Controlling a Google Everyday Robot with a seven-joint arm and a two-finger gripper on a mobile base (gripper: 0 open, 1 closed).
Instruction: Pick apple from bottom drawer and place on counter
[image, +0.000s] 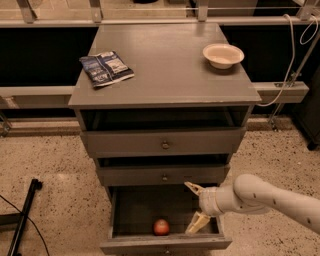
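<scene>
A small red-orange apple (161, 227) lies on the dark floor of the open bottom drawer (165, 245), near its front wall. My gripper (194, 209) hangs over the drawer's right half, to the right of the apple and a little above it. Its two cream fingers (197, 223) are spread apart and hold nothing. The white arm comes in from the lower right. The grey counter (170, 70) is the top of the cabinet above.
A dark blue snack bag (105, 68) lies on the counter's left side and a cream bowl (223, 55) on its right rear. Two shallower drawers with brass knobs (165, 145) stand slightly open above. A black stand (22, 220) lies on the floor at left.
</scene>
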